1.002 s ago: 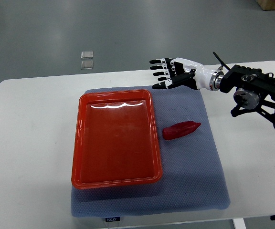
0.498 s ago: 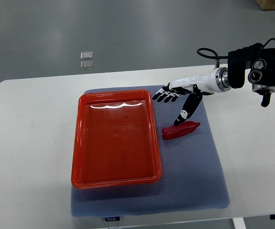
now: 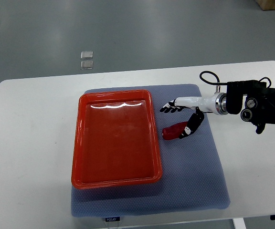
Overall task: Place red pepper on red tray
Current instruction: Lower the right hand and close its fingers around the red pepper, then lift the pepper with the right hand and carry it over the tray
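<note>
Dropped right down onto the red pepper compared with a moment back, when hovering up near the mat's far edge. Right hand now spread over it, fingers open, thumb touching the pepper's right end, nothing gripped yet. Looks like the grasp is next. Pepper lying on the blue mat, just beside the red tray. Count: 1 pepper, 1 tray, 1 mat, 1 hand showing.
</note>
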